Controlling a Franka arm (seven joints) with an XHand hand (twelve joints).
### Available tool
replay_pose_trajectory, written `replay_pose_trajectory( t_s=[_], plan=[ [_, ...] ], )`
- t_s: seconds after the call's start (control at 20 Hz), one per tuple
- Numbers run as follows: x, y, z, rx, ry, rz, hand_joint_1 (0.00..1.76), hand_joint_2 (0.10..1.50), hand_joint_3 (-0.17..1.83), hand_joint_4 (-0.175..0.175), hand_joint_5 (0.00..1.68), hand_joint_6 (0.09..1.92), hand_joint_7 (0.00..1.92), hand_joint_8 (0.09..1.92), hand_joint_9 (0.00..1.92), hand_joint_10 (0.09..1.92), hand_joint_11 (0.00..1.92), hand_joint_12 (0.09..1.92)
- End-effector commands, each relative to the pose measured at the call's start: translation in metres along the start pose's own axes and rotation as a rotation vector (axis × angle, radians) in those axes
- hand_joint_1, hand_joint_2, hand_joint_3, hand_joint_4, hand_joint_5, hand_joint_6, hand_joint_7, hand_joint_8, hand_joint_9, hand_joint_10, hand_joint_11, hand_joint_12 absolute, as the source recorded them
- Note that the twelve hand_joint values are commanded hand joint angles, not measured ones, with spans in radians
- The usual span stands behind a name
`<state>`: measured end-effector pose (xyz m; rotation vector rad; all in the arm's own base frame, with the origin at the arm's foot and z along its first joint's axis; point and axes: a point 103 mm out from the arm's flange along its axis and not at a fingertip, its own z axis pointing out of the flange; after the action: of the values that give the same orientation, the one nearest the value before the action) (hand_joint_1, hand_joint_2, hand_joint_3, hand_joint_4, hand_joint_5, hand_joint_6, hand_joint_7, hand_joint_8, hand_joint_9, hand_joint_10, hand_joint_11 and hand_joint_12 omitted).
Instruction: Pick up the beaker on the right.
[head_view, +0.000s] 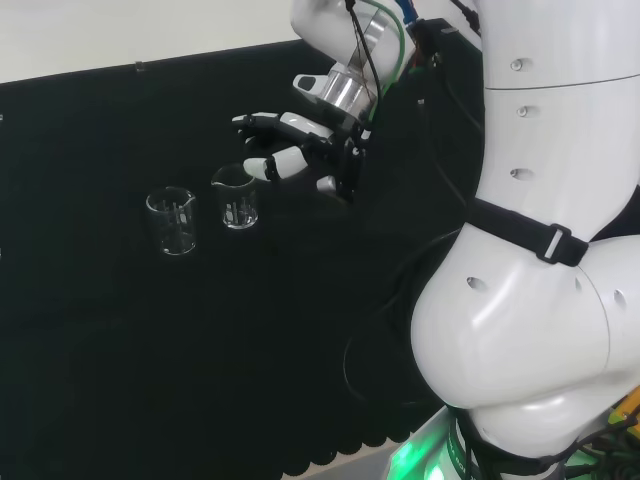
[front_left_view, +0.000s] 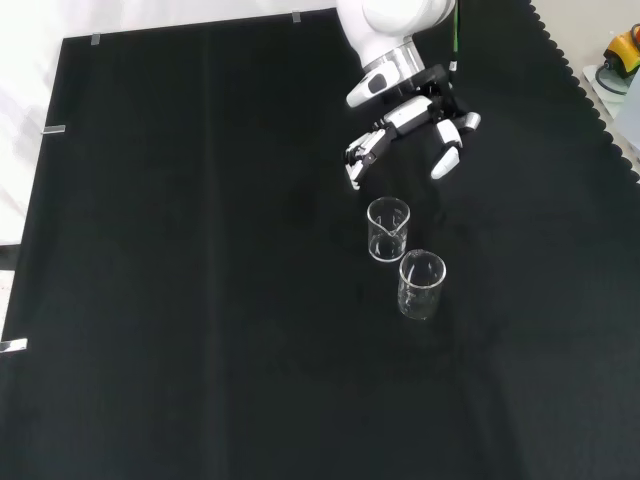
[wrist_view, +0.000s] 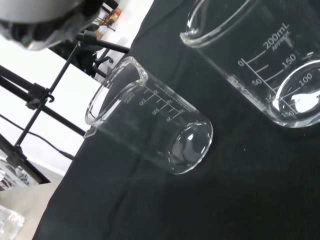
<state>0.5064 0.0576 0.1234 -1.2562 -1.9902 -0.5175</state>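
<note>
Now two clear glass beakers stand upright on the black worktop, close to each other but not touching. Both look empty, with only printed scale marks on their walls. In the head view the right beaker is the one nearer to the fingers; its rim lies just below and a little left of the fingertips. The left beaker stands on the far side of it from the fingers. In the front view the same pair sits below the hand: the nearer beaker has its spout turned toward the second one, which is farther from the fingertips and slightly to the right.

The hand hangs above the cloth with its fingers spread and only lightly bent. They grasp nothing, and a gap of bare cloth shows between the fingertips and the rim of the right beaker. From the wrist view, both beakers are close and large, and their bottoms rest flat on the cloth.

Around the fingers the worktop is bare. In the front view, wide free cloth stretches to the left of the beakers and below them, and the scalloped edge of the cloth runs well to the right of the hand.
</note>
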Motion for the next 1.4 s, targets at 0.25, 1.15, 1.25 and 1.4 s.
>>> replay_pose_trajectory(
  t_s=[0.25, 1.15, 1.25, 1.4],
  plan=[
    [-0.009, 0.007, 0.013, 0.014, 0.024, -0.04, 0.89, 0.33, 1.14, -0.024, 0.23, 0.09, 0.19, 0.55, 0.29, 0.61, 0.0, 1.24],
    [-0.031, 0.008, 0.029, -0.024, 0.094, -0.047, 0.91, 0.32, 1.16, -0.022, 0.32, 0.09, 0.23, 0.56, 0.31, 0.62, 0.0, 1.19],
    [-0.034, 0.009, 0.031, -0.024, 0.103, -0.043, 0.91, 0.32, 1.16, -0.022, 0.33, 0.09, 0.25, 0.56, 0.32, 0.62, 0.0, 1.2],
    [-0.038, 0.011, 0.033, -0.023, 0.111, -0.04, 0.91, 0.32, 1.16, -0.022, 0.34, 0.09, 0.25, 0.57, 0.33, 0.62, 0.0, 1.21]
  ],
)
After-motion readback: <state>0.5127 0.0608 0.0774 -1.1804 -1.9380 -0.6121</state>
